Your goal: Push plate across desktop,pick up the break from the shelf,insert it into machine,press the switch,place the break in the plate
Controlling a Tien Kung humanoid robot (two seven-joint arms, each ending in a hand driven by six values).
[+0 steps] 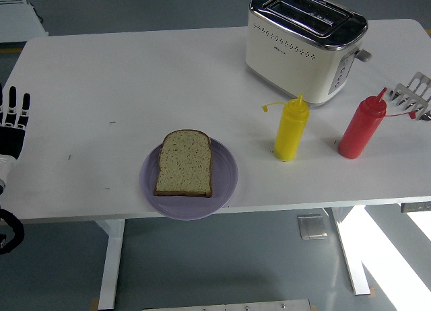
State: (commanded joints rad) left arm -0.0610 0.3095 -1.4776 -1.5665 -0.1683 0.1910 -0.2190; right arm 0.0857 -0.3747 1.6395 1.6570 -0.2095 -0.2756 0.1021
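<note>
A slice of brown bread lies flat on a lilac plate at the table's near edge, left of centre. The cream toaster stands at the back right with both slots empty and its lever on the right side. A metal bread rack shows at the right edge with nothing in it. My left hand hovers at the far left edge, fingers straight and spread, holding nothing, well away from the plate. No right hand shows.
A yellow squeeze bottle and a red squeeze bottle stand in front of the toaster, right of the plate. The white table is bare at the left and back.
</note>
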